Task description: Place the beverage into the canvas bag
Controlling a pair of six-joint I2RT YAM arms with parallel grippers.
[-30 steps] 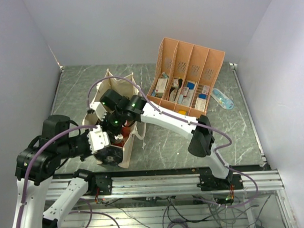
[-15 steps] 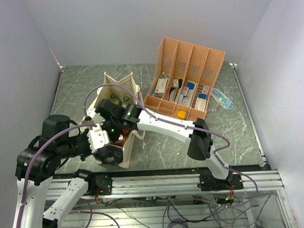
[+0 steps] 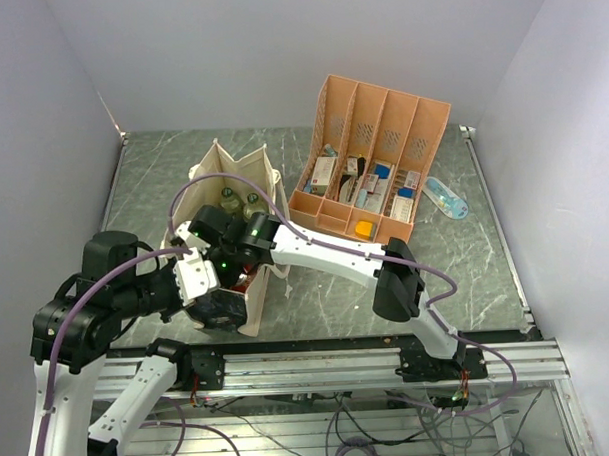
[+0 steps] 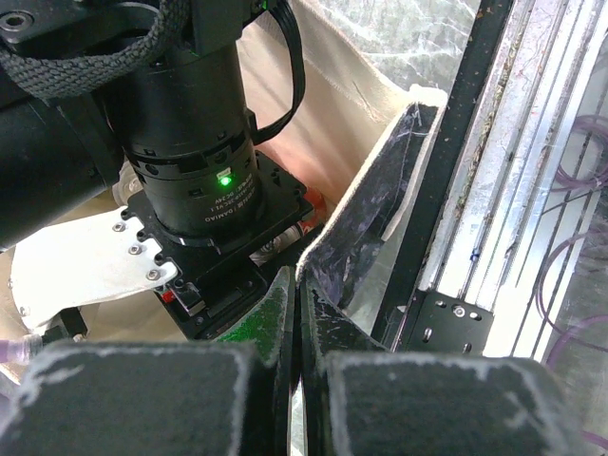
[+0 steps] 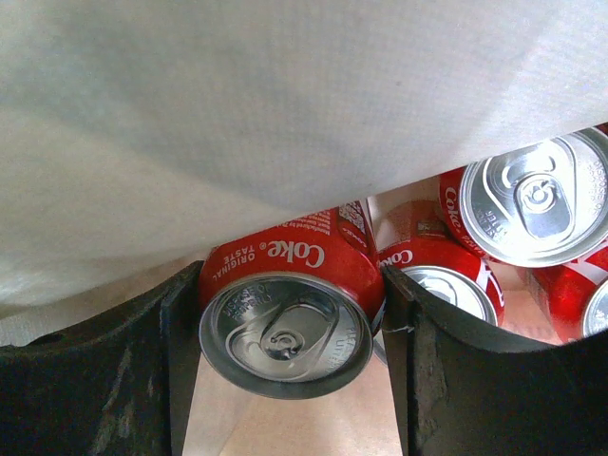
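The cream canvas bag (image 3: 210,171) stands left of centre, its mouth open. My right arm reaches down into it. In the right wrist view my right gripper (image 5: 290,277) is shut on a red Coke can (image 5: 285,304), one finger on each side, close under the bag's cream wall (image 5: 266,95). More Coke cans (image 5: 532,195) stand upright on the bag's floor to the right. My left gripper (image 4: 296,280) is shut on the rim of the bag's dark mottled end panel (image 4: 380,218) at the near end. Two bottle tops (image 3: 240,202) show in the far end.
The orange-pink divided organizer (image 3: 372,156) with small boxes stands right of the bag. A clear blister pack (image 3: 446,197) lies further right. The aluminium rail (image 3: 329,362) runs along the table's near edge, close to my left gripper.
My right arm has moved nearer and lower into the bag. The bag's far end has come into view with two bottle tops. My left gripper has stayed on the rim.
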